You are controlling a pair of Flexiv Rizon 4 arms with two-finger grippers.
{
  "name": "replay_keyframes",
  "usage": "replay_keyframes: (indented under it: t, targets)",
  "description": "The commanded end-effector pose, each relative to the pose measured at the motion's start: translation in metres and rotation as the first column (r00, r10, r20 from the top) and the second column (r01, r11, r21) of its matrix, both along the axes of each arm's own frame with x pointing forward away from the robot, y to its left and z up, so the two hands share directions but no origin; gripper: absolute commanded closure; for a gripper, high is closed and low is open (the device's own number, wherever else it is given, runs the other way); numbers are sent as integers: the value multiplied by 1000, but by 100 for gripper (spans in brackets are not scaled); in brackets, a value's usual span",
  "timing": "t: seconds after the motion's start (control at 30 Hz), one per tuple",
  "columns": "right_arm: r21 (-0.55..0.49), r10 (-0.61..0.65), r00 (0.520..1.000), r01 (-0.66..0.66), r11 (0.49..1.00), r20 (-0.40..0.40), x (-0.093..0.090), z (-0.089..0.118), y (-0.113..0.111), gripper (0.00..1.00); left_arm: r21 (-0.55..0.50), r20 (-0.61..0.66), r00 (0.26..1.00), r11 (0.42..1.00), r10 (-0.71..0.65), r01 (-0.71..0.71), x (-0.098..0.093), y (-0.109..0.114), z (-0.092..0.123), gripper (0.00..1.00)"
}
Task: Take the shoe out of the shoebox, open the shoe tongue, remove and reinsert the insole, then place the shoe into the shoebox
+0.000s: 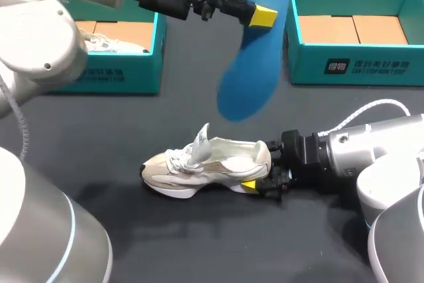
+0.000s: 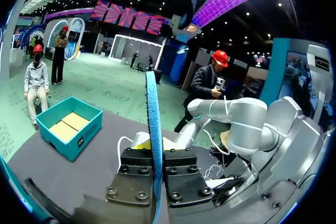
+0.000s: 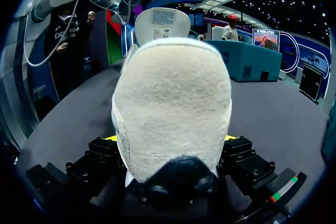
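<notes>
A white and beige shoe (image 1: 205,164) lies on its sole on the dark table, toe to the left, tongue (image 1: 201,142) raised. My right gripper (image 1: 264,180) is shut on its heel from the right; in the right wrist view the heel (image 3: 173,108) fills the space between the fingers, and the tongue (image 3: 160,24) stands up beyond it. High over the table, my left gripper (image 1: 265,15) is shut on the blue insole (image 1: 255,57), which hangs slanted above the shoe. In the left wrist view the insole (image 2: 153,124) stands edge-on between that gripper's (image 2: 156,156) fingers.
Two open teal shoeboxes stand at the back: one at the left (image 1: 126,71) with something white inside, one at the right (image 1: 351,64) showing brown cardboard. The right box (image 2: 71,129) also appears in the left wrist view. A teal box (image 3: 244,59) shows beyond the shoe.
</notes>
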State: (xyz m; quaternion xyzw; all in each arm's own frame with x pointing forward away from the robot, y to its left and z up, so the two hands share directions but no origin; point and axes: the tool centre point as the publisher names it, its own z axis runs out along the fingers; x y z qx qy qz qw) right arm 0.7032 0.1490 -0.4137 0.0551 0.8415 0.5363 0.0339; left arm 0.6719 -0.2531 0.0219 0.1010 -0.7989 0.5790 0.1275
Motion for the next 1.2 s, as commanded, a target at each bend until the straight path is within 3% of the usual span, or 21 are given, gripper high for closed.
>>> replay_keyframes:
  t: [0.03, 0.17, 0.43, 0.7, 1.2]
  targets:
    - [-5, -1, 1000, 1, 1000, -1, 0, 0, 1, 100, -7, 1, 1000, 1000, 5, -5, -4, 12, -1, 100]
    - [-5, -1, 1000, 1, 1000, -1, 0, 0, 1, 100, -7, 1, 1000, 1000, 5, -5, -4, 12, -1, 100]
    - [-5, -1, 1000, 1, 1000, -1, 0, 0, 1, 100, 12, -19, 1000, 1000, 15, -15, -19, 38, 33, 100]
    - [-5, -1, 1000, 1, 1000, -1, 0, 0, 1, 100, -95, -8, 1000, 995, 5, -6, -46, 66, 59, 100]
    - [-5, -1, 1000, 1, 1000, -1, 0, 0, 1, 100, -56, -30, 999, 998, -39, 38, -52, 66, 59, 100]
